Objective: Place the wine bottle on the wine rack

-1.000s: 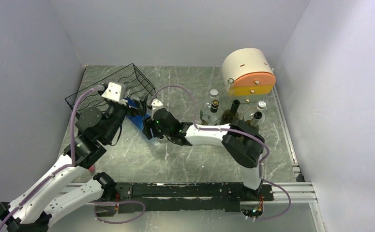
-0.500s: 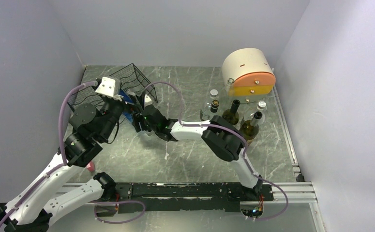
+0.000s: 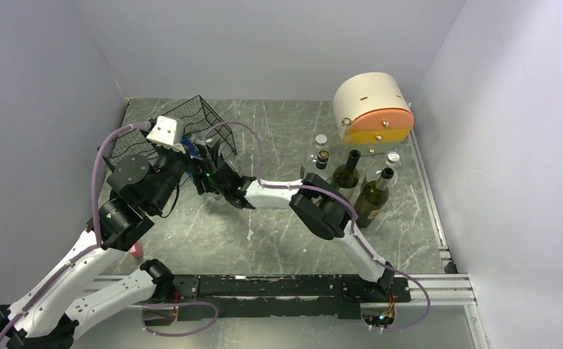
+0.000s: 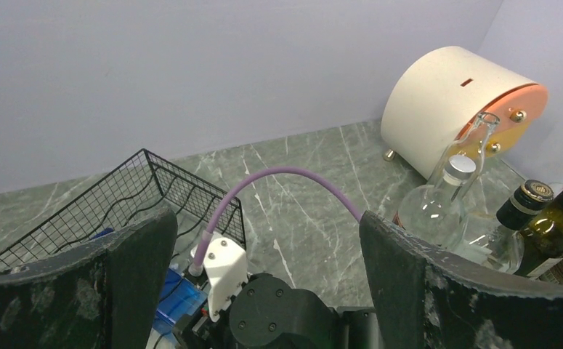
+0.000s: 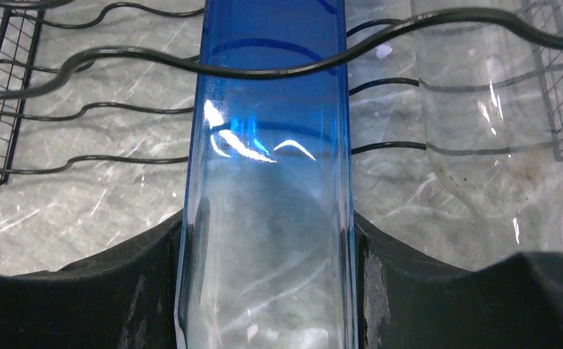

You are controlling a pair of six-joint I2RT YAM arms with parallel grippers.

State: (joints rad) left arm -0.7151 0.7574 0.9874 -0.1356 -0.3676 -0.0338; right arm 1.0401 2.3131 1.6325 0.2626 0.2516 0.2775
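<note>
The wine bottle [image 5: 267, 182] is blue-tinted glass, and my right gripper [image 5: 267, 283] is shut on its body. It lies lengthwise over the wavy wires of the black wine rack [image 5: 82, 62], reaching into a cradle. Whether it rests on the wires I cannot tell. In the top view the rack [image 3: 207, 120] stands at the far left, with the right gripper [image 3: 204, 163] at its near edge. My left gripper [image 4: 267, 225] hangs open just above the right wrist, holding nothing. Below it I see the rack [image 4: 118, 200] and a bit of the blue bottle [image 4: 180, 298].
A clear glass bottle [image 5: 474, 109] lies in the rack's neighbouring cradle. At the back right stands a cream-and-orange drum box [image 3: 373, 109]. In front of it are dark green bottles [image 3: 347, 173] and clear ones [image 3: 320, 145]. Grey walls close the left, back and right sides.
My right arm has carried the blue bottle left and farther back, up to the rack. The left gripper has shifted slightly back, still open.
</note>
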